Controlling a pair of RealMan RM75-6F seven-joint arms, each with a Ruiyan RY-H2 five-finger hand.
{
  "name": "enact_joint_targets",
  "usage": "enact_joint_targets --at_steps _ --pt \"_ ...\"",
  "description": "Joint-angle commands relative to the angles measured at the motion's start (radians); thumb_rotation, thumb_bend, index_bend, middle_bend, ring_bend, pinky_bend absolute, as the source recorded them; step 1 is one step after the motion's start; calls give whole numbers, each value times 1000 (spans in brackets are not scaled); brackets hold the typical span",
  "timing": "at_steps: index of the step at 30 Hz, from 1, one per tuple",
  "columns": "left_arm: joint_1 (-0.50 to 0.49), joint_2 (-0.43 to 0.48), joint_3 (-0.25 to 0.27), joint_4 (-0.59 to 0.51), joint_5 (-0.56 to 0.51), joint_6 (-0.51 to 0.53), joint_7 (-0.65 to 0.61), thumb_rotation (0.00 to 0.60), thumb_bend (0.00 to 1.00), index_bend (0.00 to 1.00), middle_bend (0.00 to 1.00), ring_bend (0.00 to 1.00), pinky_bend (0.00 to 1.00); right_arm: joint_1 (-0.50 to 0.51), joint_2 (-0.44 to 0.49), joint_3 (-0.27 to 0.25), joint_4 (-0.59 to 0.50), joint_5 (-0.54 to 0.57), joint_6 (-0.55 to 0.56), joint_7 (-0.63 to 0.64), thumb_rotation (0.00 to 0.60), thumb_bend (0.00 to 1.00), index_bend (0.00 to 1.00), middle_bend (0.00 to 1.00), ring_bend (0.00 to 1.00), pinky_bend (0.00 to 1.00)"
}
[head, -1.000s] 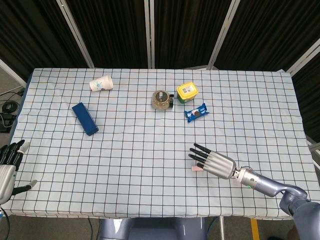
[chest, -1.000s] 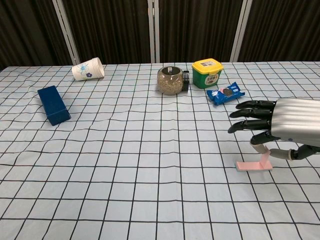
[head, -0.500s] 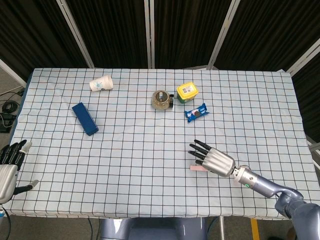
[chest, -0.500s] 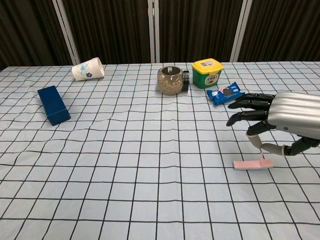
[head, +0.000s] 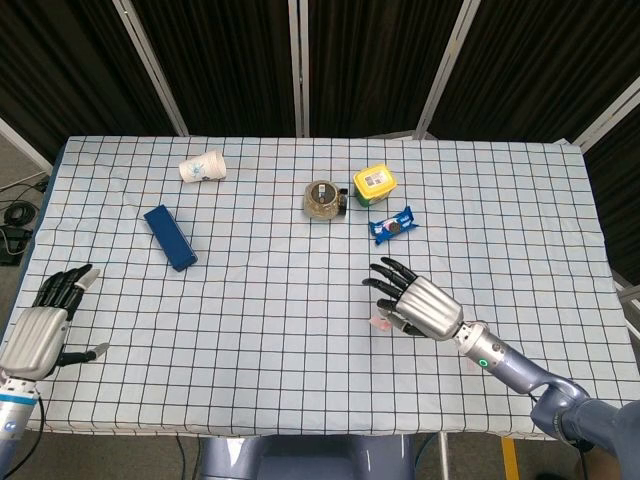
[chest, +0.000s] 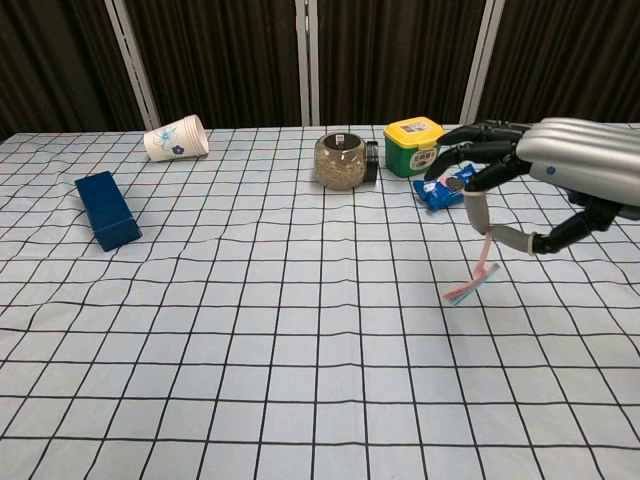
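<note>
My right hand (head: 415, 303) hovers over the right middle of the checked table (head: 300, 330), its fingers stretched out towards the left. In the chest view the right hand (chest: 570, 160) is raised. A thin pink strip (chest: 470, 280) hangs tilted from its thumb, upper end at the thumb tip, lower end close to the cloth. From the head view only a bit of the pink strip (head: 380, 320) shows under the hand. My left hand (head: 40, 325) is at the table's front left edge, fingers apart, holding nothing; the chest view does not show it.
Behind the right hand lie a blue cookie packet (chest: 447, 188), a green tub with a yellow lid (chest: 414, 146) and a glass jar (chest: 342, 161). A paper cup (chest: 177, 137) lies on its side at the back left, with a dark blue box (chest: 106, 209) nearer.
My right hand rose and moved back and left, and the pink strip went from flat on the cloth to hanging tilted from the thumb. My left hand moved further in over the table's edge.
</note>
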Motion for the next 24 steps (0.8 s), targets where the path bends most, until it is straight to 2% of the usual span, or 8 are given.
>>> enact_joint_targets --at_steps 1,4,7,10,17,24 --pt "-61 -36 -25 31 8 -62 -48 600 0 44 0 0 0 40 70 56 -156 50 -71 -70 600 430 695 185 0 2" --pt "-101 -54 -39 37 13 -97 -78 600 0 162 0 0 0 57 99 89 -249 89 -115 -109 600 430 697 185 0 2" --pt "-157 -68 -49 42 30 -153 -120 600 0 236 0 0 0 75 125 131 -345 138 -165 -158 600 430 701 177 0 2" --pt "-229 -120 -87 53 38 -195 -148 600 0 308 0 0 0 101 138 192 -442 223 -233 -217 600 430 703 175 0 2" --pt "-349 -166 -141 46 -34 -330 -178 600 0 380 0 0 0 131 132 282 -569 389 -328 -341 600 432 708 172 0 2" --pt "-417 -245 -172 55 -120 -388 -164 600 1 447 0 0 0 147 105 327 -627 495 -362 -432 600 434 712 171 0 1"
